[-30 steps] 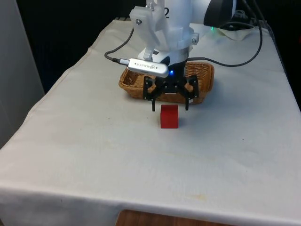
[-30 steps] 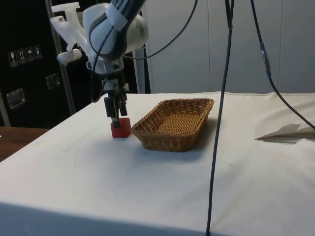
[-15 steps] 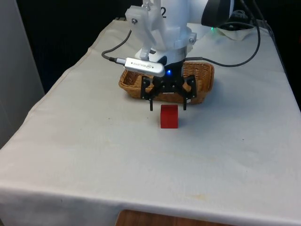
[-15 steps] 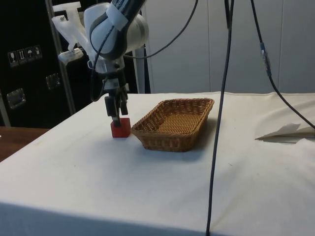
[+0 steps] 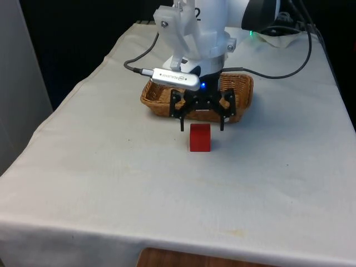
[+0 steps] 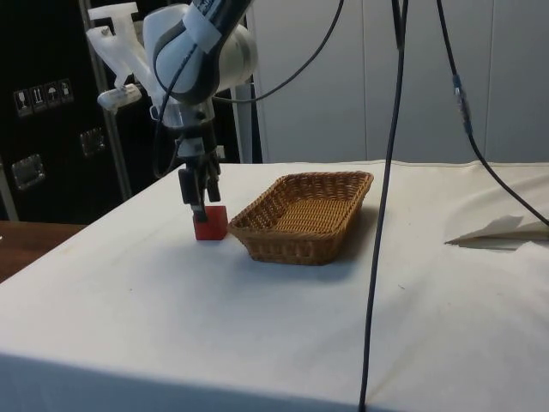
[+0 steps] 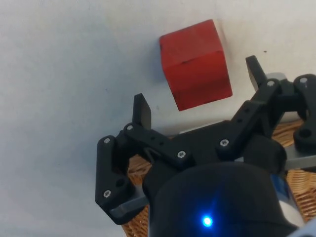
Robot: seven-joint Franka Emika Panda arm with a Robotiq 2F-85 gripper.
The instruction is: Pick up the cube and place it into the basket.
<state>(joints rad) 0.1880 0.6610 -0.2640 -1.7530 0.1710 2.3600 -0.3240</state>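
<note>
Our gripper (image 5: 201,127) hangs just above the red cube (image 5: 200,137), its two black fingers spread wide and holding nothing. We read that spread as preparation: in the wrist view the fingertips (image 7: 142,109) stand to either side of the cube (image 7: 196,64) with clear gaps, wider than the block, so that a straight descent would bring them down along two opposite faces. In that view the cube sits a little forward of the line between the tips and slightly turned against it, so we judge that a small correction may be wanted before closing.

We see the cube resting on the white cloth (image 5: 111,167), apart from the wicker basket (image 5: 239,89), which stands just behind it towards the robot. In the side view the cube (image 6: 209,225) lies just beside the basket's (image 6: 300,219) near corner, not touching it as far as we can tell. That closeness makes the carry short, but leaves little room on the basket side.

From the front the arm and gripper cover much of the basket's middle, so we cannot see its floor there. In the side view the fingers (image 6: 196,199) overlap the cube's top edge, and we cannot tell whether they touch it or hang just clear.
</note>
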